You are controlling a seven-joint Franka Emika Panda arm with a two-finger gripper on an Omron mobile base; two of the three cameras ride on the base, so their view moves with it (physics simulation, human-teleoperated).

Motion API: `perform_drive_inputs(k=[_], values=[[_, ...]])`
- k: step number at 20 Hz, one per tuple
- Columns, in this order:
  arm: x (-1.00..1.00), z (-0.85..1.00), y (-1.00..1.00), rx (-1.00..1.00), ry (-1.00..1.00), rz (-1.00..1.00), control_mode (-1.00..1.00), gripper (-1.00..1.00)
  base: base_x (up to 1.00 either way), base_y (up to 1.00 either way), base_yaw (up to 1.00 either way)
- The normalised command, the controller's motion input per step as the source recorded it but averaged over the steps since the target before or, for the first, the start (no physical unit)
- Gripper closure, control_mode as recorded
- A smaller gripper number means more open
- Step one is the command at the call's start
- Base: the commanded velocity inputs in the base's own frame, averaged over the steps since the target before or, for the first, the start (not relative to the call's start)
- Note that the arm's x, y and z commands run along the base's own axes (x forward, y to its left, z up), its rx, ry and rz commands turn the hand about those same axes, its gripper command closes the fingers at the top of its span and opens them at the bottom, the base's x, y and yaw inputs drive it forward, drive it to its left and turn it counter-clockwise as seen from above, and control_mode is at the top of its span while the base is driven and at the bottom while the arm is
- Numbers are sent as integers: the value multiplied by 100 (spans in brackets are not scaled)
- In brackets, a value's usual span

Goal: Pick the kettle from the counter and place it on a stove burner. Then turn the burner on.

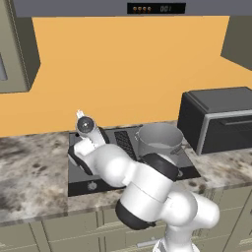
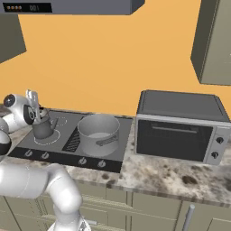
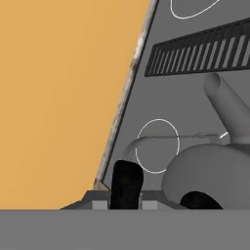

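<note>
Currently the end effector [image 2: 35,106] is clamped on the thin curved handle of the kettle [image 2: 43,128], which sits low over, or already on, the burner [image 2: 47,137] at the left of the stove [image 2: 67,151]; contact with the glass cannot be confirmed. Judgement: lower vertically, keep the body level and centred in the large white ring, clear of the black grille [image 2: 72,140] and the steel pot [image 2: 98,134], and release only once the base is seated. Kettle is smooth matte grey, rounded body with tapered tubular spout; cooktop is flat dark glass; tabletop [image 2: 171,178] is mottled stone-look.
</note>
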Motion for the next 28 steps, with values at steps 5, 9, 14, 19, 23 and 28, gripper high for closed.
perform_drive_inputs(k=[5, 9, 14, 19, 23, 28], values=[[-1, -9, -3, 0, -11, 0, -100, 100, 0, 0, 0], [0, -1, 0, 0, -4, 0, -100, 100, 0, 0, 0], [0, -3, 0, 0, -1, 0, -100, 100, 0, 0, 0], [-1, -4, -17, 0, 0, 0, -100, 100, 0, 0, 0], [0, 0, -10, 0, 0, 0, -100, 100, 0, 0, 0], [0, 0, 0, 0, 0, 0, -100, -100, 0, 0, 0]])
